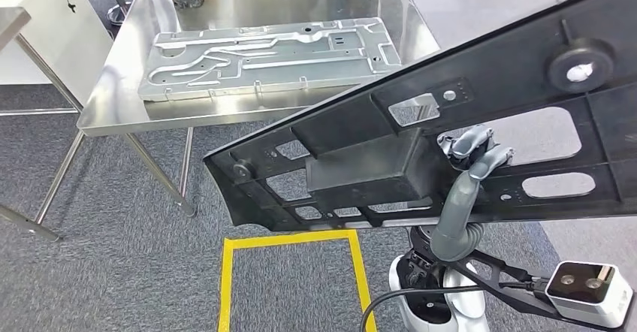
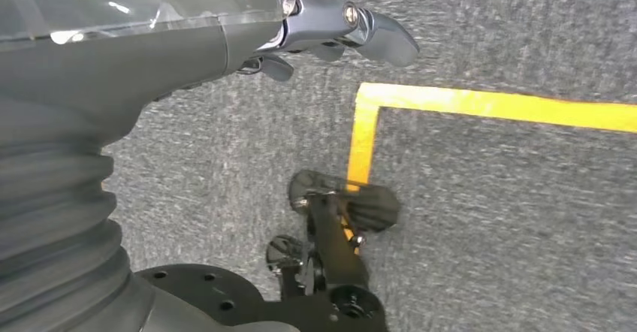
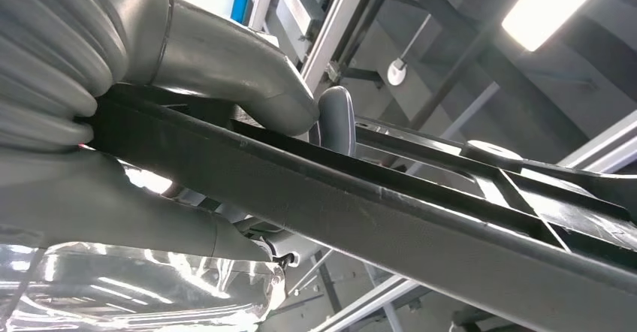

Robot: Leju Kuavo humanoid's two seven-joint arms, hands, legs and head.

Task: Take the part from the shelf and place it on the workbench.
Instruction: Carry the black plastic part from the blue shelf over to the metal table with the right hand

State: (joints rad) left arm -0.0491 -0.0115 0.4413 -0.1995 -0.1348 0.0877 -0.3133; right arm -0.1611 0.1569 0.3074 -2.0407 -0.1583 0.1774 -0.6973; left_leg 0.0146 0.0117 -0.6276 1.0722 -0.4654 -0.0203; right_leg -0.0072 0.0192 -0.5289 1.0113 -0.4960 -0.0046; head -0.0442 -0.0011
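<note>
Right hand: grips the black plastic panel — held tilted above the carpet.
Left hand: fingers open, holding nothing.
Worktop: metal stamped plate spans it — bare front edge.

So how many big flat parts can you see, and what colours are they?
Black plastic panel, held up by the right hand: 1
Silver stamped metal plate, lying on the steel workbench: 1
Total: 2

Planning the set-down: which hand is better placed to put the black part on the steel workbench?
Right. The right hand already grips the black plastic panel near the workbench; the left hand hangs over carpet.
</note>
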